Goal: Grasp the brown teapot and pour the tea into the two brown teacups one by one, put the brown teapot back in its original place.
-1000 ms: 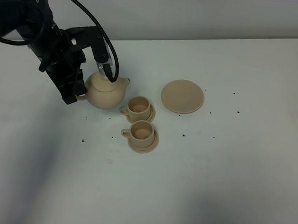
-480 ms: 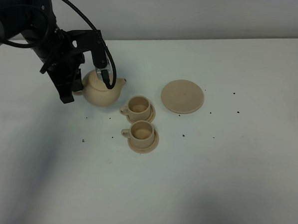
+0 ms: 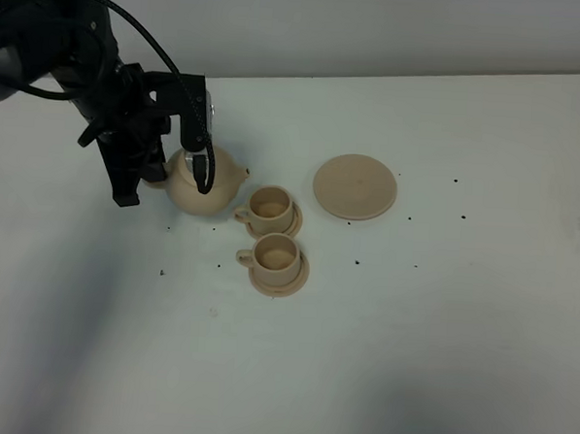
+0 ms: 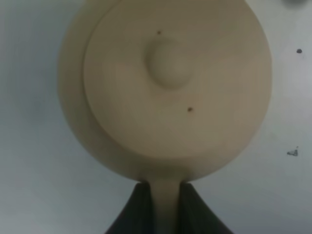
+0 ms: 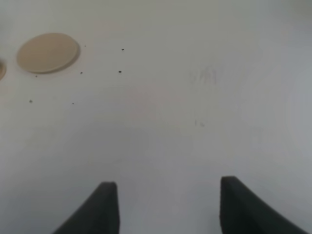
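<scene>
Beside the far cup, I hold the teapot by its handle, left gripper clamped on it, right gripper open and empty, saucer bare, so I judge both pours, near cup included, and the return are left.

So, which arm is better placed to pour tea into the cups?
Left. The left gripper is shut on the teapot, right beside the cups, with the spout toward them. The right gripper is open over the table, holding nothing.
</scene>
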